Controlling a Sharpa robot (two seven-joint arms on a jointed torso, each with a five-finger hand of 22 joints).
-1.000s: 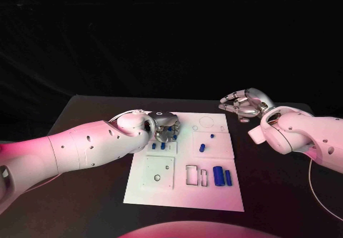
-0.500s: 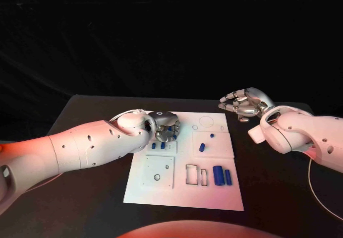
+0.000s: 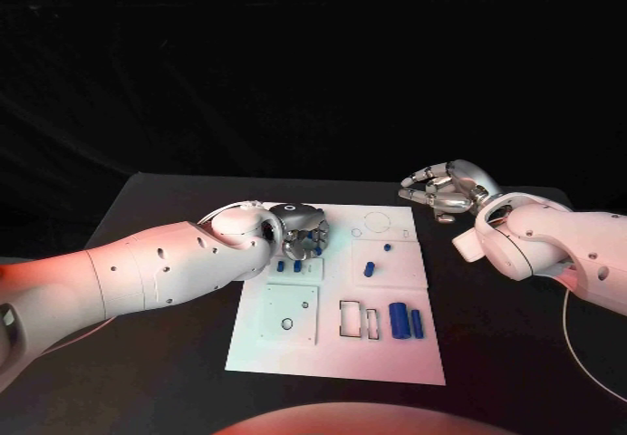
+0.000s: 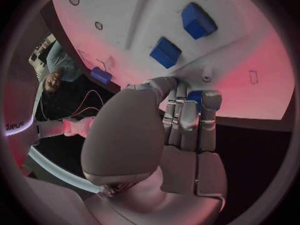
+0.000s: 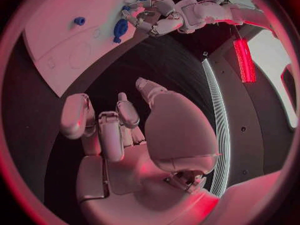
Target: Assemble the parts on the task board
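Left robot hand (image 3: 303,232) blocks task board (image 3: 337,358) far-left corner.

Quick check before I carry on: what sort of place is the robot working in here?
It looks like a lab or demo test bench rather than a home or factory line. A white task board with outlined slots and small blue parts lies on a black table, a dark backdrop hangs behind, and coloured light falls across the arms.

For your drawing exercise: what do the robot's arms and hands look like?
Both arms have smooth white shells dotted with small dark holes. The left hand and right hand are silver metal with jointed fingers and rounded backs. A thin pale cable loops at the left wrist.
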